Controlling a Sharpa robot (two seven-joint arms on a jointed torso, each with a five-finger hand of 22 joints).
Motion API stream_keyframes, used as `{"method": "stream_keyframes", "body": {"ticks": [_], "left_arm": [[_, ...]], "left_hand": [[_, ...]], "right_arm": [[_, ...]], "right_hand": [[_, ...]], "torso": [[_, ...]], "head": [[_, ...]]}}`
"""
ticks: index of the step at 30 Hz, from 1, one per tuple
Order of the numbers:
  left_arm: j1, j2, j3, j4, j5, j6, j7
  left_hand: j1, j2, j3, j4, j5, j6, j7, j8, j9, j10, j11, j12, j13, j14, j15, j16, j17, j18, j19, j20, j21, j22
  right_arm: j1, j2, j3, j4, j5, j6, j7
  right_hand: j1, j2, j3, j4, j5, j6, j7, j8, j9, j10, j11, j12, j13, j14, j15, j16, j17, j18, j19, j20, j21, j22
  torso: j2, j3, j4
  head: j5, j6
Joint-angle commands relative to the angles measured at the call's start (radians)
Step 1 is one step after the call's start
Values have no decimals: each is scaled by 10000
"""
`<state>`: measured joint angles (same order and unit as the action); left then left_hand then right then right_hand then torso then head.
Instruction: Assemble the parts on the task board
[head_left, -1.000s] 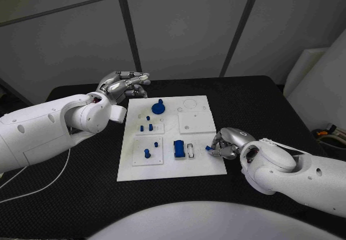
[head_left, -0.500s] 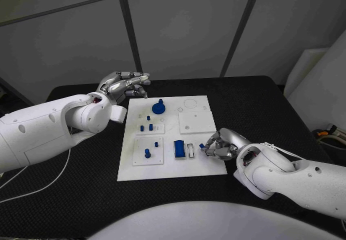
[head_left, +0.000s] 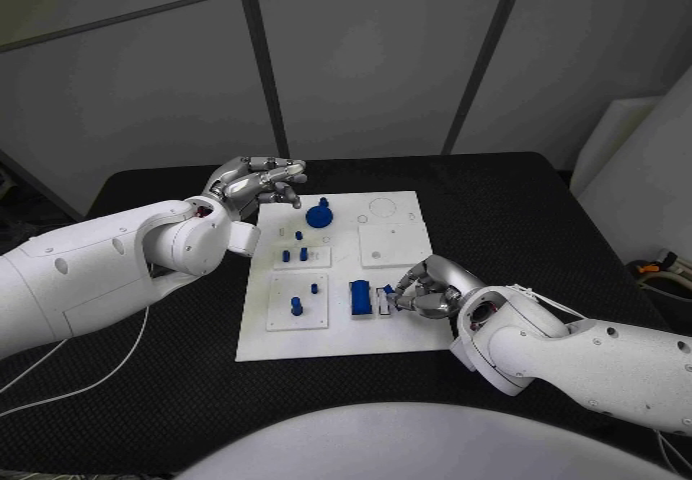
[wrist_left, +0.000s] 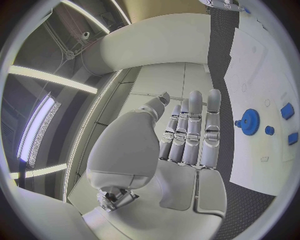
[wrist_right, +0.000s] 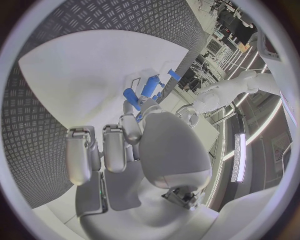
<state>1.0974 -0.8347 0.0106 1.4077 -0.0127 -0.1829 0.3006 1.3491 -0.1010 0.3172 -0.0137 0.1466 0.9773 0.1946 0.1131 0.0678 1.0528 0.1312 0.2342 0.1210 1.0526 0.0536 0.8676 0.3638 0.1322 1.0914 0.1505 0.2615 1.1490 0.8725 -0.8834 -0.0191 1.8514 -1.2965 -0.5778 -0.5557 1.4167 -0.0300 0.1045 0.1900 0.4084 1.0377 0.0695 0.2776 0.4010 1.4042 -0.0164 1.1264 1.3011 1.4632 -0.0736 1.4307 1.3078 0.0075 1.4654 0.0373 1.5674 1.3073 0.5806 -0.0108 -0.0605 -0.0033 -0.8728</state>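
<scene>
task board (head_left: 404, 335), a white plate, lies in the middle of the frame on the black table (head_left: 548, 220). nearest, at lower right, the right hand (head_left: 423, 290) rests over the board's right edge, pinching a small blue part (head_left: 387, 291) beside a blue block (head_left: 358, 297). further back, small blue pegs (head_left: 293, 255) and a blue gear (head_left: 319, 213) stand on the board. at upper left, the left hand (head_left: 257, 182) hovers empty by the board's far corner, fingers straight and side by side.

No readable text, labels, numbers or signs on task board (head_left: 397, 330), parts or hands
</scene>
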Motion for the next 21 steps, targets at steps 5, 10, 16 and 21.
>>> {"method": "stream_keyframes", "body": {"ticks": [5,10,16,21], "left_arm": [[-121,109,4,-40,4,147,62],[-143,102,5,-40,4,135,60],[-151,73,5,-10,3,130,63],[-152,45,6,13,3,126,70]], "left_hand": [[-51,74,-42,3,-3,-67,28,43,4,-69,-13,39,11,-17,20,24,-9,480,76,26,-51,-10],[-76,85,-63,26,-3,-69,24,53,5,-73,-13,56,12,-21,23,30,-22,480,77,29,-61,-19],[-76,85,-63,26,-3,-69,24,53,5,-73,-13,56,12,-21,23,30,-22,480,77,29,-61,-19],[-76,85,-63,26,-3,-69,24,53,5,-73,-13,56,12,-21,23,30,-22,480,77,29,-61,-19]], "right_arm": [[47,294,10,-274,357,333,19],[68,416,10,-419,369,533,-108],[78,505,11,-565,330,744,-376],[80,541,11,-625,228,884,-534]], "right_hand": [[-205,-70,367,-215,78,224,-98,31,342,104,-2,-17,9,630,-68,50,129,-75,1054,-52,34,2635],[-354,-121,385,-140,95,277,-118,53,378,120,-16,-11,15,630,-77,48,130,-75,1054,-58,34,2635],[-527,-152,416,-47,101,406,-182,132,453,159,-63,11,28,619,-111,17,81,-75,1054,-81,34,2635],[-612,-166,435,-4,95,469,-220,180,498,199,-94,61,58,619,-135,17,90,-75,1054,-102,34,2635]], "torso": [[-7,5,-3],[-5,-9,0],[-3,-9,-13],[-2,0,-16]], "head": [[-7,2],[2,2],[22,2],[28,2]]}}
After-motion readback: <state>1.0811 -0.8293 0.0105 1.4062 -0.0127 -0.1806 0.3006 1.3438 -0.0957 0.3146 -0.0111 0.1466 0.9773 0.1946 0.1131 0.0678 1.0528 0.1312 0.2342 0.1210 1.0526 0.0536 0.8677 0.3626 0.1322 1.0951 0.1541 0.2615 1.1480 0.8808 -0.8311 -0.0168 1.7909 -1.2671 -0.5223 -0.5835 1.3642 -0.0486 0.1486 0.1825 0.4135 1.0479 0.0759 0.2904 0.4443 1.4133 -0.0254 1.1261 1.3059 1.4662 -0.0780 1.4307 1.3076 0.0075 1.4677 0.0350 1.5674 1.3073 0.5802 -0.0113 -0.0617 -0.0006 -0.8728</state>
